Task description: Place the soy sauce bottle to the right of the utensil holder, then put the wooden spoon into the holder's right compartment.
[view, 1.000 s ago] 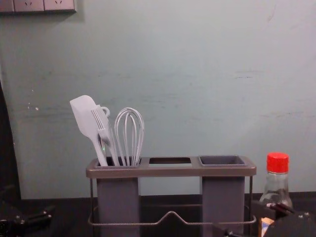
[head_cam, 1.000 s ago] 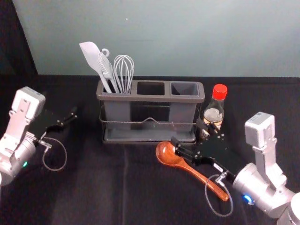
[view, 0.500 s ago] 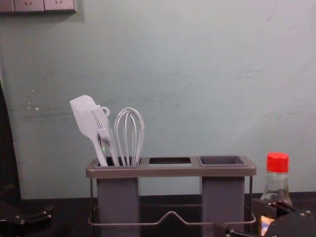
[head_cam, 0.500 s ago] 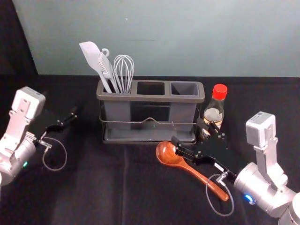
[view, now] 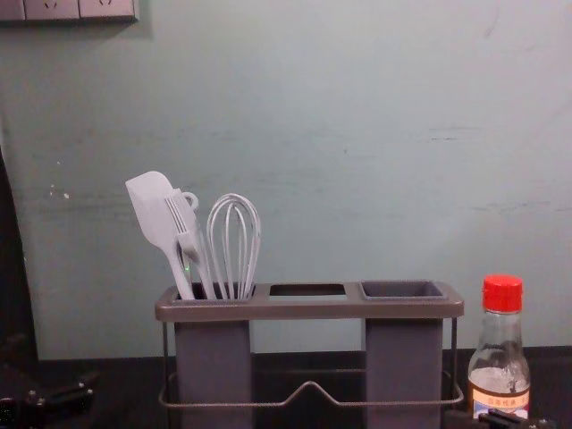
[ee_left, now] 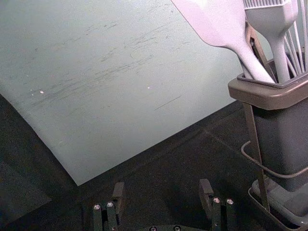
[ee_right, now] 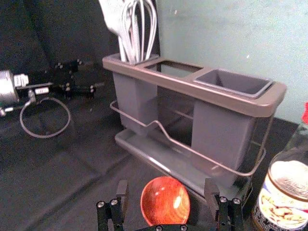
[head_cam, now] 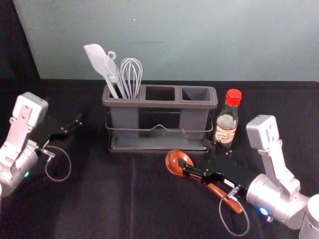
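The silvery, rounded left arm (head_cam: 15, 164) wears a green light (head_cam: 27, 174); the matching right arm (head_cam: 271, 195), a blue one (head_cam: 263, 211). Grey looped cables (head_cam: 69, 167) run beside the angular black left end effector (head_cam: 64, 109) and right end effector (head_cam: 196, 155), studded with bright screws (ee_right: 114, 202).

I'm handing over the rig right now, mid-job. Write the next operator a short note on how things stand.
Left gripper: open and empty, parked off the holder's left side.
Right gripper: open, over the wooden spoon near its bowl, not gripping it.
Soy sauce bottle: upright to the right of the utensil holder, outside the right gripper's fingers.
Wooden spoon: lying in front of the holder.
Done: bottle placed.
Left: grasp the spoon, lift it and put it into the right compartment. The white utensils are in the left one.
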Action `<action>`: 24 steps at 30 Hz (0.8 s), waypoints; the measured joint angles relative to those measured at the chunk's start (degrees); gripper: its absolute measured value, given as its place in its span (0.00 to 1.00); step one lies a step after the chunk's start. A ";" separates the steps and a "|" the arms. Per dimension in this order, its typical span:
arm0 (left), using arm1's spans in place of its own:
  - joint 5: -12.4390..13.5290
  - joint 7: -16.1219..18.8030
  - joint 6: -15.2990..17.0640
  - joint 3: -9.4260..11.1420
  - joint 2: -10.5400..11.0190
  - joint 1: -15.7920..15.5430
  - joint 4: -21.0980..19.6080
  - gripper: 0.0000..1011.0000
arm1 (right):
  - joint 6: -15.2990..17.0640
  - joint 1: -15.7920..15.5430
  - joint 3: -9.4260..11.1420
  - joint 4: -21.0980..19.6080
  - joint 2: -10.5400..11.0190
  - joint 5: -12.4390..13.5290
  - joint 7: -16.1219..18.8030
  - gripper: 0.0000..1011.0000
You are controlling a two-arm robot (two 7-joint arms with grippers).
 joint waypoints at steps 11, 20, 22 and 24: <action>0.00 0.00 0.00 0.00 0.00 0.00 0.00 0.99 | 26.75 8.19 -4.80 -4.74 3.60 -1.18 -0.53 0.99; 0.00 0.00 0.00 0.00 0.00 0.00 0.00 0.99 | 36.13 15.38 -9.17 -0.48 2.10 -3.56 1.13 0.99; 0.00 0.00 0.00 0.00 0.00 0.00 0.00 0.99 | 36.72 16.57 -9.98 0.85 1.41 -4.18 1.46 0.99; 0.00 0.00 0.00 0.00 0.00 0.00 0.00 0.99 | 37.17 17.72 -10.74 2.20 0.56 -4.89 1.79 0.99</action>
